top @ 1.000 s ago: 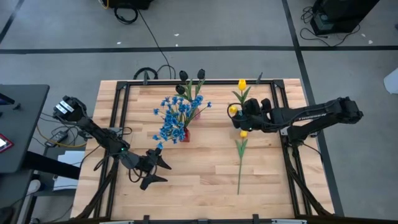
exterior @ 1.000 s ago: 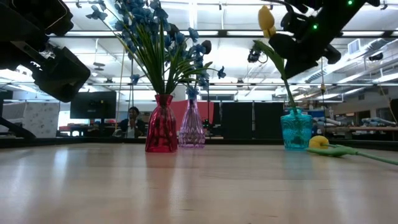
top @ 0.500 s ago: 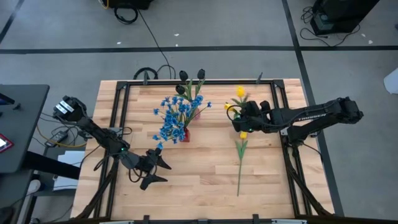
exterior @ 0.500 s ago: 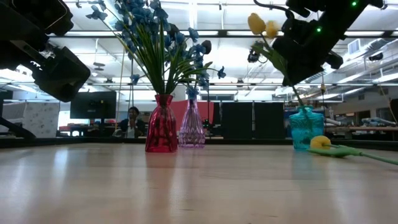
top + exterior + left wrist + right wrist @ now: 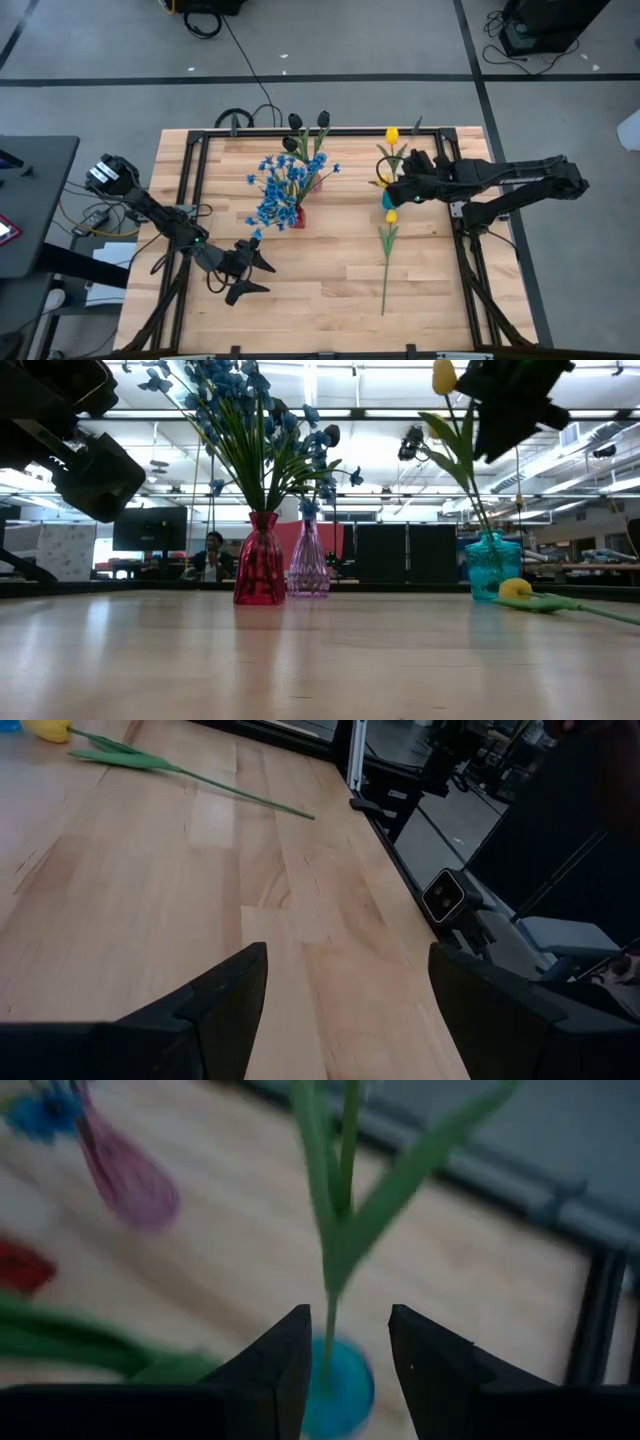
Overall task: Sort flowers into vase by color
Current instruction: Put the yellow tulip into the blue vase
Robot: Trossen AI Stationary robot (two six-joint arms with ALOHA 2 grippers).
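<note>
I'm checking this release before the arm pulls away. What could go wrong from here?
The right gripper stands open around the yellow tulip stem in the teal vase; backing off could snag its leaf and tip the vase. The stem leans, so it may topple out. Another yellow tulip on the table lies right beside the vase and could get swept.

Table [image 5: 330, 270] pale wood (smooth, slight sheen); vases [image 5: 491, 565] translucent glossy glass.

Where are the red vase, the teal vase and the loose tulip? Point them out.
Red vase [image 5: 260, 565], low view, on its belly.
Teal vase [image 5: 491, 568], low view, on its body.
Loose tulip [image 5: 391, 216], high view, on its yellow head.
</note>
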